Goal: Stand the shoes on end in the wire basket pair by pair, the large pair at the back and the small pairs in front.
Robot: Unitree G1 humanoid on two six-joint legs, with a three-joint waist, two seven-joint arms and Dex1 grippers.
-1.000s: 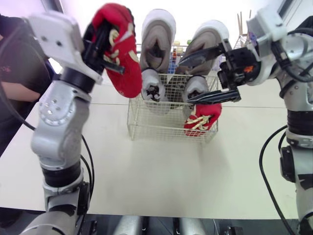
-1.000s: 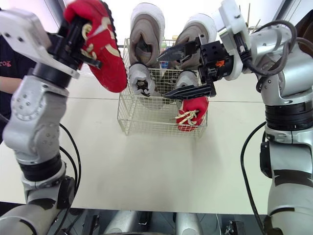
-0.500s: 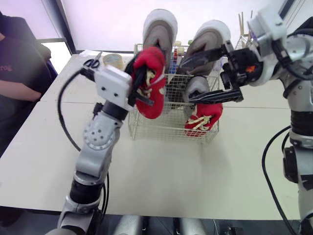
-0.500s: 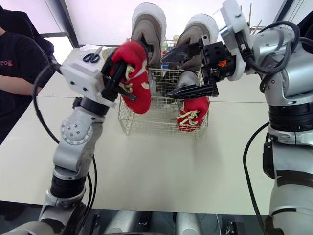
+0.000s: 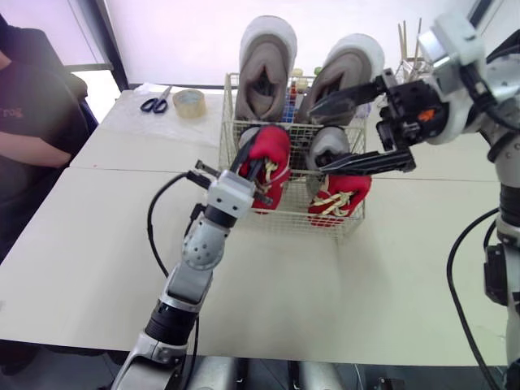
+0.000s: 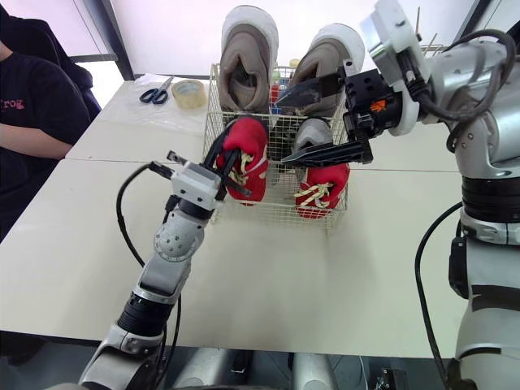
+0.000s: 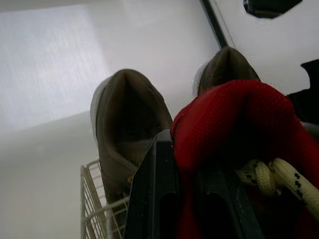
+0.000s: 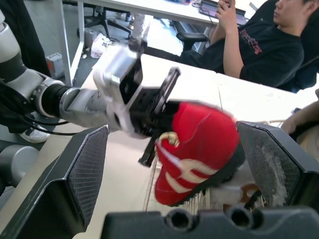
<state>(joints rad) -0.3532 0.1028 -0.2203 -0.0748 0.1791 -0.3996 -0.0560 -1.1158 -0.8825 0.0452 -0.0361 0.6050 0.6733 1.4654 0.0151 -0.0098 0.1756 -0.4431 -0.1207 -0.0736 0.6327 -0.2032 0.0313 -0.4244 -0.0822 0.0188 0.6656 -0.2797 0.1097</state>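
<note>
Head view: I note the left claw (image 5: pixel 253 172) clamped on a red shoe (image 5: pixel 272 150), held at the near-left of the basket (image 5: pixel 284 213) on the tabletop (image 5: pixel 325 284). Its mate (image 5: pixel 340 193) stands near-right, with the grey pair (image 5: pixel 264 65) at the far side. The right claw (image 5: pixel 318 136) is spread open over the basket's right side.
Left wrist view: a finger (image 7: pixel 154 189) presses against the red fabric.
Right wrist view: the pads (image 8: pixel 87 174) are wide apart.
</note>
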